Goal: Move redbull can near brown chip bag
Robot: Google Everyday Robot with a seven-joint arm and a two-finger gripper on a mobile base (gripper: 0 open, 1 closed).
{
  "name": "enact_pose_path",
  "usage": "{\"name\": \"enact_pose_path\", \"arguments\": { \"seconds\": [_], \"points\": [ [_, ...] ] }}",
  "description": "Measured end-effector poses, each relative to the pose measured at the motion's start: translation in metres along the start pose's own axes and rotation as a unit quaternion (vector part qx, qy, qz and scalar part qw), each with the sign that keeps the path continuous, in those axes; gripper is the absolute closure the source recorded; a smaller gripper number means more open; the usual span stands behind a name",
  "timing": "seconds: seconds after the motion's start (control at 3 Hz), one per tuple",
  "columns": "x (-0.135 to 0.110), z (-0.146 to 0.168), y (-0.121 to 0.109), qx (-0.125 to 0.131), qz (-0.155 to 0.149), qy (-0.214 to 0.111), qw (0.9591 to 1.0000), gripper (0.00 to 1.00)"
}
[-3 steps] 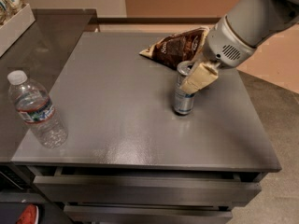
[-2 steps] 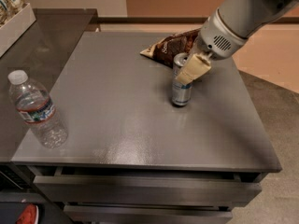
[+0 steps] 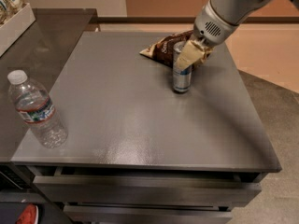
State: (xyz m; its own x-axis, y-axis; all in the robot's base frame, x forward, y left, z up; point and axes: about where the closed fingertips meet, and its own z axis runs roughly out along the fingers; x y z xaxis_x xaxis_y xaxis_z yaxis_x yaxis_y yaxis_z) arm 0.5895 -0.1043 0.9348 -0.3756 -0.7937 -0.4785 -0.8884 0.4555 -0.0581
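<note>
redbull can [image 3: 181, 80] is standing upright on the grey counter [image 3: 131, 125], over toward the far right part. It's right at the front edge of the brown chip bag [image 3: 161, 50]. From this angle the can overlaps the bag, so I honestly can't tell if they're touching or just beside each other.

The tool [image 3: 181, 62] comes in from the upper right on the end of the arm [image 3: 224, 13] and is narrowed around the top half of the can. One cream-coloured finger [image 3: 189, 55] lies across the front of it and the other is hidden behind. Looks to me like it's holding the can, gripped high up. That makes sense: grabbing near the top lets the base sit flat, and it keeps the tool above the crumpled bag instead of squashing it.

The can's bottom looks like it's on the counter or barely off it, hard to say which. Placement-wise I'd call the job nearly done, with the can next to the bag on its near side. My guess is the remaining bit is letting go and lifting straight up, since a slim tall can tips easily if a finger drags on it.

The water bottle [image 3: 37, 111] is at the near left corner, well apart from all this, so it's not in the way.
</note>
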Motion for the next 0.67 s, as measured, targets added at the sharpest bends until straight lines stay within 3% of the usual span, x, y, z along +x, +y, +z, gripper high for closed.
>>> {"name": "enact_pose_path", "arguments": {
  "seconds": [0.67],
  "points": [
    [0.002, 0.019, -0.043, 0.024, 0.044, 0.012, 0.9987, 1.0]
  ]
}}
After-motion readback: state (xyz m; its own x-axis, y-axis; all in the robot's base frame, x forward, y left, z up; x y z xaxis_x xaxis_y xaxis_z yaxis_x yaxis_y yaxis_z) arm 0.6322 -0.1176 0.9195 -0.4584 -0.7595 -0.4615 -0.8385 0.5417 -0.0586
